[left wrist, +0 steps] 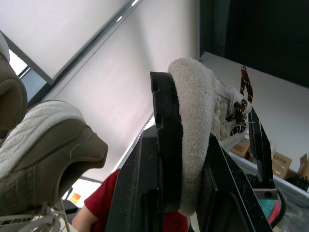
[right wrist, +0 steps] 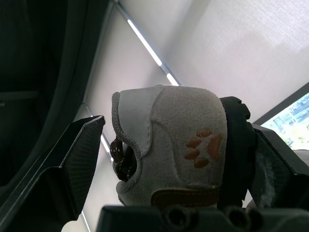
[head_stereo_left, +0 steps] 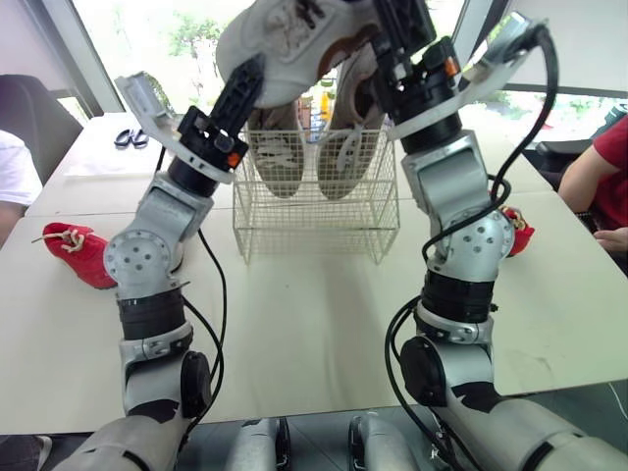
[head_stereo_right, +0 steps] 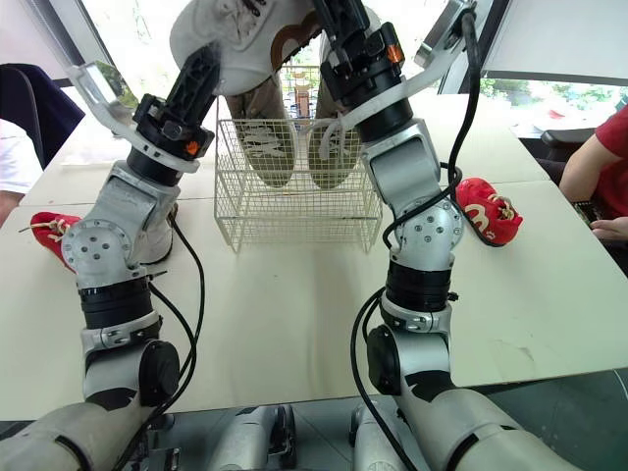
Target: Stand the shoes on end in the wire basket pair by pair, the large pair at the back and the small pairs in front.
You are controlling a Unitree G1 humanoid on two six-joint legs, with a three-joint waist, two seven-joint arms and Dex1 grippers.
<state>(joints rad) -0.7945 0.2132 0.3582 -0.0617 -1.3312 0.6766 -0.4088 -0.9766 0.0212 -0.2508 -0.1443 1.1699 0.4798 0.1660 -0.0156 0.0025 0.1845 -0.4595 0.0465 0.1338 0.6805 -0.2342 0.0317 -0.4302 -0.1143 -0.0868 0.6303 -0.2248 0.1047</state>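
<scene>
Up over the wire basket (head_stereo_left: 314, 224) hung the pale shoe (head_stereo_left: 294, 39), both arms on it. The left gripper (left wrist: 205, 101) had it pinched; its fingers (left wrist: 164, 145) were pressed onto the fleecy edge at the toe end. The right gripper (right wrist: 166, 121) was at the heel, fingers (right wrist: 77, 159) spread to either side, with a sliver of ceiling showing between one of them and the shoe, so the left looked to be doing the holding.

Here was what mattered: the shoe's long axis ran crosswise, near level, from one gripper to the other, while the basket sat straight below and slightly beyond, toward the far edge of the table (head_stereo_left: 324, 334). A beige pair (head_stereo_left: 280, 152) stood on end at the basket's back, so the free slot was the front row. By my read, the shoe had to swing upright before it went down, and the left arm was better placed to tip it.

One red shoe (head_stereo_left: 78, 253) waited near the table's left edge, and another (head_stereo_right: 488, 211) near the right.
</scene>
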